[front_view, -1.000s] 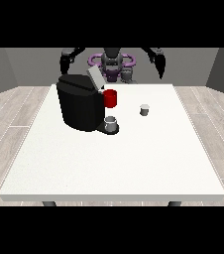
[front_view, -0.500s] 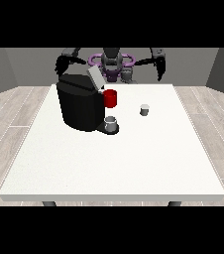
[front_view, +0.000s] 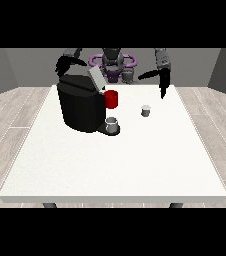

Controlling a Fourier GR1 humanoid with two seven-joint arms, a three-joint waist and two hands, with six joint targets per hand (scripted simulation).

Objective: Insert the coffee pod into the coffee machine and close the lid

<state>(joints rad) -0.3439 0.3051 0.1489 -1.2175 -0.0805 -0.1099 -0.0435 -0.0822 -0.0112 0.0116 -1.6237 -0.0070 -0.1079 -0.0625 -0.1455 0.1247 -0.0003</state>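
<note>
Lower now: hand (front_view: 161, 80) over table (front_view: 115, 160).

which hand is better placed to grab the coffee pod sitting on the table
The robot's left, probably. That robot hand, at the view's right, hangs with fingers open near the coffee pod. The other robot hand, at the view's left, is behind the coffee machine, which stands between it and the pod.

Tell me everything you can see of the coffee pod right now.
The coffee pod is a small grey cup-shaped capsule with a paler top, standing upright on the white table. It sits apart from the black coffee machine, on that machine's right in the view. Nothing touches it; the hand at the view's right hangs above and behind it.
</note>
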